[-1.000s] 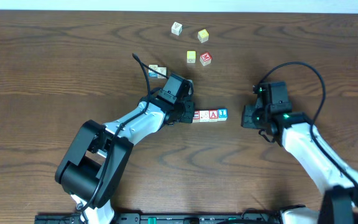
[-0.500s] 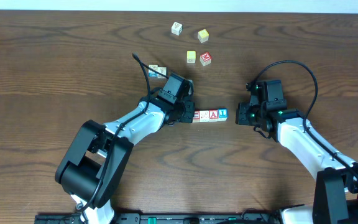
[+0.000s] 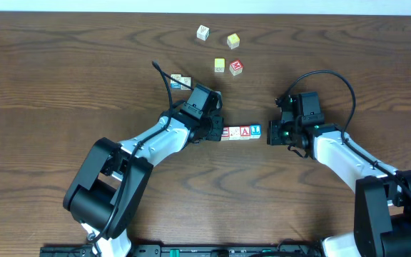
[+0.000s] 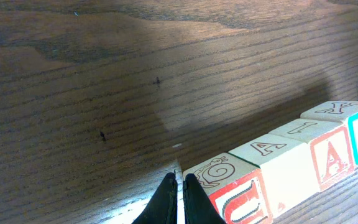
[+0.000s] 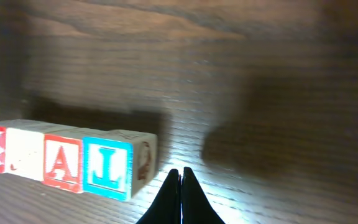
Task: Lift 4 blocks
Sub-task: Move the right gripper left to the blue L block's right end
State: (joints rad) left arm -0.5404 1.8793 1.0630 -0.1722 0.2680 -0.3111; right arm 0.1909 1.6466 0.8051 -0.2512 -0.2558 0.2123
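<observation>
Four alphabet blocks lie in one tight row on the table: a red-framed C (image 3: 227,133), a whitish one (image 3: 235,132), a red-framed A (image 3: 245,131) and a blue-lettered one (image 3: 255,130). My left gripper (image 3: 217,133) is shut and empty, its tips (image 4: 178,186) down at the table right against the C block (image 4: 241,196). My right gripper (image 3: 268,135) is also shut and empty. Its tips (image 5: 180,177) stand a short gap from the end face of the blue-lettered block (image 5: 107,165). The A block (image 5: 61,162) sits next to that one.
Loose cubes lie at the back: a white one (image 3: 203,32), two yellow ones (image 3: 232,41) (image 3: 220,65), a red one (image 3: 236,67). A pair of white cubes (image 3: 180,82) sits behind the left wrist. Each arm trails a black cable (image 3: 164,80).
My right gripper has moved left, closing most of the gap to the blue-lettered end of the row. The left arm and the blocks have stayed put.
</observation>
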